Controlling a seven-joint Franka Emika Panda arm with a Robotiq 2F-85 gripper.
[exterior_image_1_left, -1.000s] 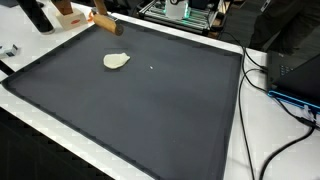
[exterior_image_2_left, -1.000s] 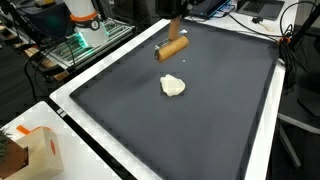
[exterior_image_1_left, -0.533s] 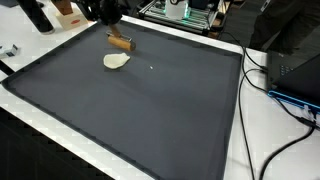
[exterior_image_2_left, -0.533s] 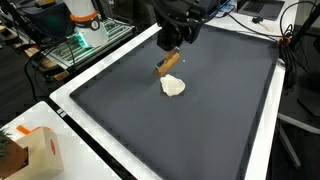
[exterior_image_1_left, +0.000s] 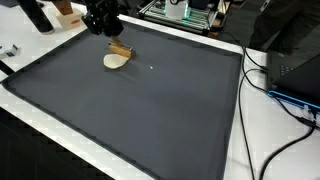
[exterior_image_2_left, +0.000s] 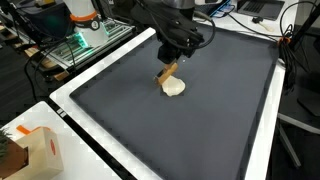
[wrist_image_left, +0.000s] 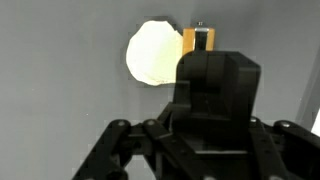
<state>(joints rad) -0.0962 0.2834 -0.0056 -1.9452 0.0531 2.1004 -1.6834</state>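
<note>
Claw (exterior_image_2_left: 173, 60) clamped shut on tilted wooden roller (exterior_image_2_left: 168, 73). In wrist view, pale lump (wrist_image_left: 152, 52) just beside, at roller's 9 o'clock. Dark mat (exterior_image_2_left: 200, 130) beneath.

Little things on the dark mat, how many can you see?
2. A pale round blob lies on the mat, and a brown roller, held tilted by the pincer, is right beside it. The pincer may hide more.

We've got the roller (exterior_image_2_left: 167, 74) in the gripper (exterior_image_2_left: 176, 55), tilted down onto the mat (exterior_image_2_left: 200, 135), just beside the lump (exterior_image_2_left: 175, 88) lying there; in an exterior view, a box (exterior_image_2_left: 38, 150) sits off the mat's near corner.
</note>
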